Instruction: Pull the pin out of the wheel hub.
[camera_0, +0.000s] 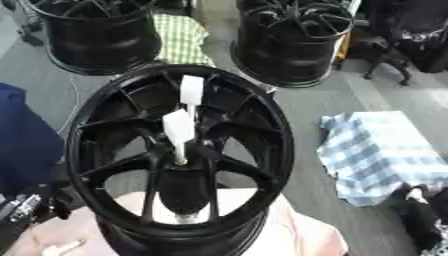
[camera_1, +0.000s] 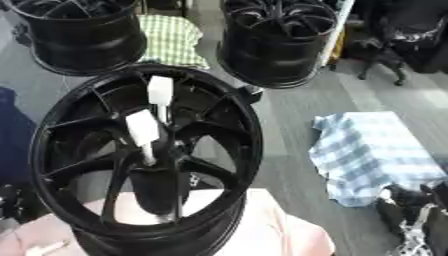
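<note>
A black wheel hub (camera_0: 179, 155) stands before me on a pale pink cover (camera_0: 302, 235), its spoked face turned up toward me. Two white pins stick out of it. One pin (camera_0: 178, 131) rises from the centre on a thin shank. The other pin (camera_0: 192, 90) sits higher, near the upper spokes. My left hand (camera_0: 22, 209) shows dark at the lower left, well apart from the hub. At the lower right is my right hand (camera_1: 411, 207), fingers up and holding nothing, also away from the hub.
Two more black wheels (camera_0: 101, 32) (camera_0: 293, 42) stand on the floor behind. A green checked cloth (camera_0: 179, 37) lies between them. A blue checked cloth (camera_0: 385, 155) lies on the floor at right. A dark blue shape (camera_0: 22, 140) fills the left edge.
</note>
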